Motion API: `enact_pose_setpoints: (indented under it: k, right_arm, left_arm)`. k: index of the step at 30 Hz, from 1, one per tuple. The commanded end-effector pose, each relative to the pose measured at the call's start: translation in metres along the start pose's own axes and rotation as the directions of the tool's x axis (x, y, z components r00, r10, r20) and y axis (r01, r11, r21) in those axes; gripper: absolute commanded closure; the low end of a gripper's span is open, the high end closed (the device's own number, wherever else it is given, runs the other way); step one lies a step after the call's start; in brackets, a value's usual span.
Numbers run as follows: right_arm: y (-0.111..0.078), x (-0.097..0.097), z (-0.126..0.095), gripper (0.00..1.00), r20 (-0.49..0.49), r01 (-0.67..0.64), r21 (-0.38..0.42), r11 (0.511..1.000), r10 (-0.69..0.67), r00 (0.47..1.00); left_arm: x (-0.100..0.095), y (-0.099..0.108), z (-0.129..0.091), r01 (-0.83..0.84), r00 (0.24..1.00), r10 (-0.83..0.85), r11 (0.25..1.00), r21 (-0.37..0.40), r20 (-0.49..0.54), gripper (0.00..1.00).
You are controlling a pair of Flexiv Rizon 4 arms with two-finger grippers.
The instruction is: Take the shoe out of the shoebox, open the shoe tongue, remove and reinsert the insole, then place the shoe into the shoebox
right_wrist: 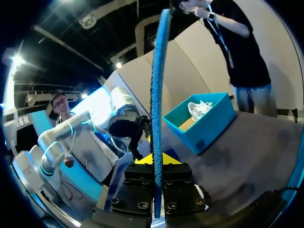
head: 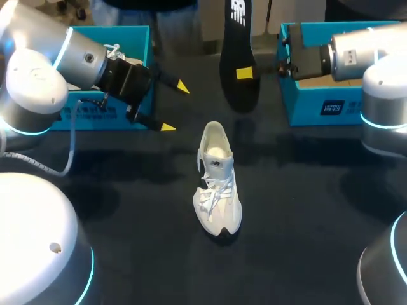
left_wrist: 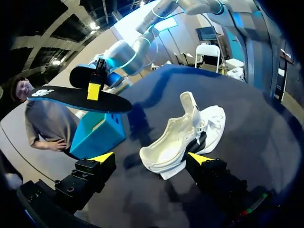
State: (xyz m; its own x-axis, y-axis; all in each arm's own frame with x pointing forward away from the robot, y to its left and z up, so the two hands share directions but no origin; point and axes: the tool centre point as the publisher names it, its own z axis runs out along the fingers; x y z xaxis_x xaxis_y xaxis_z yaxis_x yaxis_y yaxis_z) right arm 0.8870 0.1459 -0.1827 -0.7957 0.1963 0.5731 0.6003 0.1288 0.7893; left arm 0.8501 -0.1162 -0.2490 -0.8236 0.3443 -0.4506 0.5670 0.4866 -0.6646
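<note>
Black insole (head: 238,95) hangs clamped in my right pincer (head: 245,74), high over the desk (head: 127,210). My left pincer (head: 175,107) is spread wide and empty, near the white shoe (head: 216,184) standing mid-desk. I'd brace the heel with the left, then feed the insole in toe-first.

This is a robotics lab set up for handling trials. Two silver arms with glowing blue joint rings, the left arm (head: 38,89) at the frame's left and the right arm (head: 381,95) at its right, stand over a black table (head: 305,216). A teal left shoebox (head: 114,119) sits at upper left and a right shoebox (head: 318,105) at upper right, with a white sneaker (head: 219,197) in the middle.
</note>
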Motion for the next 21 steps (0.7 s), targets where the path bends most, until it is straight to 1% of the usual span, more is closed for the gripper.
enact_pose_setpoints:
  k: [1, 5, 6, 8, 9, 11, 12, 14, 15, 16, 21]
  right_arm:
    - [-0.001, 0.0, 0.002, 1.0, 0.001, 0.0, -0.002, 1.0, 0.0, 1.0]
    - [-0.001, 0.0, 0.002, 1.0, 0.001, 0.0, -0.002, 1.0, 0.0, 1.0]
    - [-0.001, 0.0, 0.002, 1.0, 0.001, 0.0, -0.002, 1.0, 0.0, 1.0]
    - [-0.001, 0.0, 0.002, 1.0, 0.001, 0.0, -0.002, 1.0, 0.0, 1.0]
    - [-0.001, 0.0, 0.002, 1.0, 0.001, 0.0, -0.002, 1.0, 0.0, 1.0]
    - [-0.007, -0.005, 0.003, 1.0, 0.02, -0.004, -0.006, 1.0, 0.004, 1.0]
    - [-0.009, -0.006, 0.003, 1.0, 0.031, 0.0, -0.009, 1.0, 0.001, 1.0]
    - [-0.013, -0.01, 0.005, 1.0, 0.034, 0.002, -0.004, 1.0, -0.002, 0.999]
    - [-0.016, -0.012, 0.006, 1.0, 0.035, 0.003, -0.005, 1.0, -0.003, 0.999]
    - [-0.02, -0.015, 0.008, 1.0, 0.037, 0.003, -0.004, 1.0, -0.003, 0.999]
    - [-0.028, -0.021, 0.012, 1.0, 0.021, -0.006, -0.003, 1.0, 0.006, 1.0]
  left_arm:
    - [0.001, 0.0, -0.001, -0.001, 1.0, 0.001, 1.0, -0.002, 0.0, 0.0]
    - [0.001, 0.0, -0.001, -0.001, 1.0, 0.001, 1.0, -0.002, 0.0, 0.0]
    - [0.001, -0.004, 0.0, 0.023, 1.0, -0.023, 1.0, -0.003, -0.01, 0.0]
    - [0.002, -0.01, 0.004, 0.017, 1.0, -0.018, 0.999, -0.041, -0.02, 0.0]
    - [0.002, -0.012, 0.006, 0.04, 0.999, -0.042, 0.998, -0.052, -0.029, 0.0]
    - [0.005, -0.013, 0.009, 0.049, 0.997, -0.053, 0.996, -0.069, -0.057, 0.0]
    - [0.006, -0.011, 0.013, 0.051, 0.996, -0.058, 0.994, -0.092, -0.068, 0.0]
    - [0.008, -0.007, 0.018, 0.081, 0.993, -0.089, 0.991, -0.105, -0.078, 0.0]
    - [0.01, -0.004, 0.021, 0.08, 0.992, -0.091, 0.988, -0.131, -0.084, 0.0]
    - [0.013, 0.0, 0.025, 0.111, 0.988, -0.123, 0.986, -0.125, -0.09, 0.0]
    - [0.024, 0.011, 0.04, 0.132, 0.981, -0.151, 0.98, -0.146, -0.125, 0.0]
